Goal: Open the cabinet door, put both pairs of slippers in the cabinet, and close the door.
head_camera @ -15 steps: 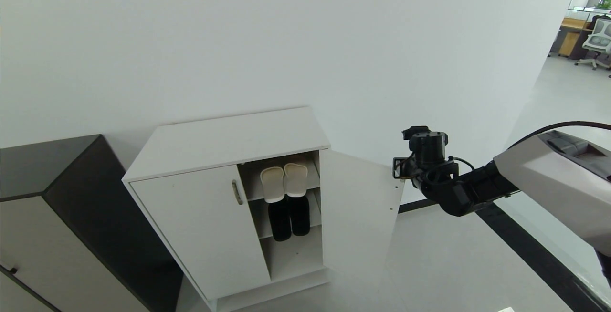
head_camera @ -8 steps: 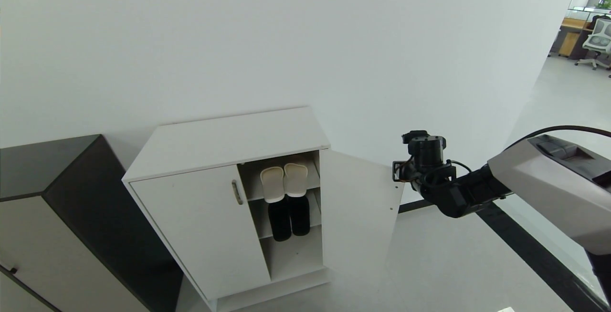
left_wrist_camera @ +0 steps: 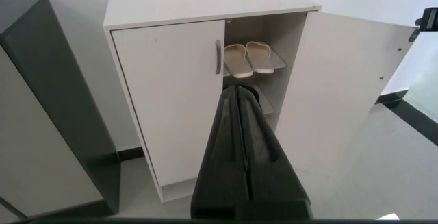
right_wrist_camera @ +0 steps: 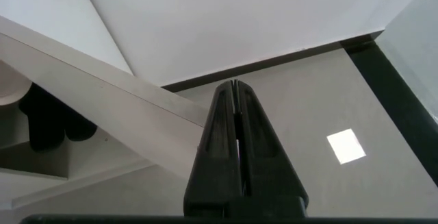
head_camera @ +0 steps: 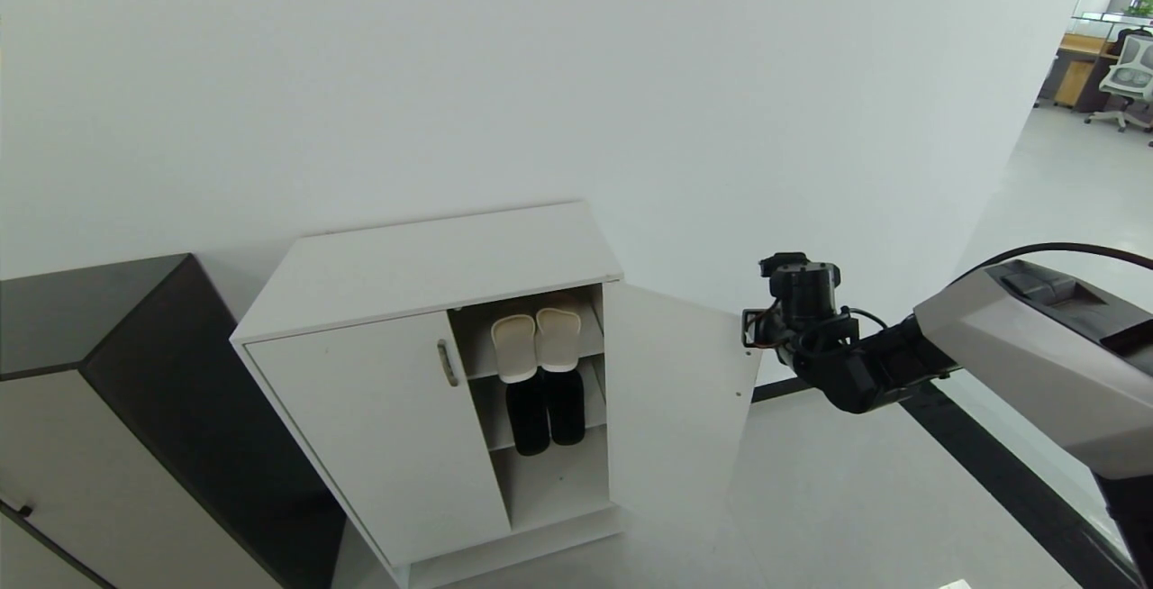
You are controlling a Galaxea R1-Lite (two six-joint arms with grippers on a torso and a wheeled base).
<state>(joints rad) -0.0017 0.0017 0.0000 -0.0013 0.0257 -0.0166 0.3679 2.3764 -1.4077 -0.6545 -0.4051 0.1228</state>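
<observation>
Now I am closing up: my clenched, empty right pincer (head_camera: 748,330) is hovering just beside the open door (head_camera: 676,391), which needs pushing shut.

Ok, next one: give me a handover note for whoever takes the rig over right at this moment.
Left hand: shut, empty, held back facing the cabinet.
Right hand: shut, empty, by the outer top corner of the open right door; contact unclear.
Things: white slippers on the top shelf, black slippers on the middle shelf. Left door shut.
Done: door opened, both pairs inside.
Left: push the right door closed.
</observation>
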